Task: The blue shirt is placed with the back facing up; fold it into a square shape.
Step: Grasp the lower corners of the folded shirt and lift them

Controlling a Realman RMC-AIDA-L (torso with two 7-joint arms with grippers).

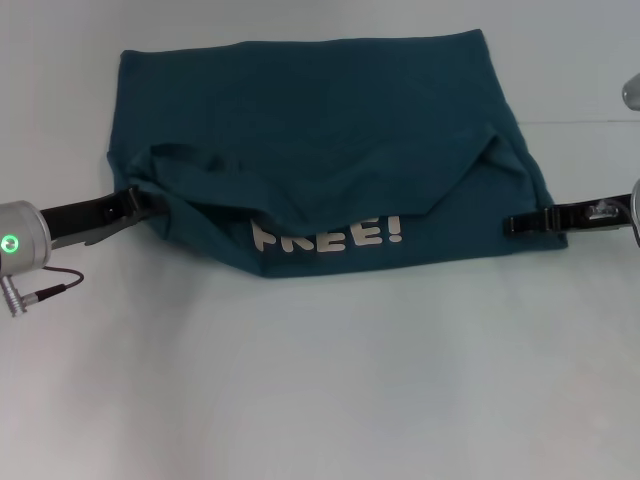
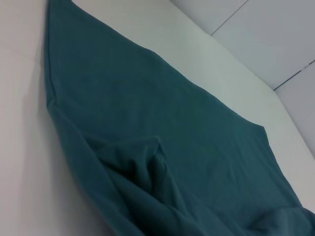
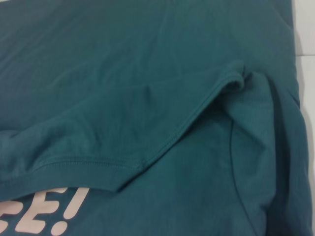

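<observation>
White tabletop [image 1: 320, 400] underneath. Large dark teal-blue cotton shirt [image 1: 320, 120] spread across its far half, near part folded over, white "FREE!" lettering [image 1: 328, 236] exposed. Left gripper [image 1: 135, 203] at shirt's left edge, right gripper [image 1: 525, 224] at right edge; the left is pinching cloth, cannot tell whether the right is.

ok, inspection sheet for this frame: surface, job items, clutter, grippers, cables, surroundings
Surface: white table, bare around the cloth.
Job's things: blue shirt lying flat, near part folded over so white lettering shows; folded edge rumpled.
Clutter: nothing seen.
Grippers: left gripper at the shirt's left edge, right gripper at its right edge; both low at the cloth.
Cables: one thin cable looping from the left wrist, off the cloth.
Surroundings: pale panels beyond the table edge.
</observation>
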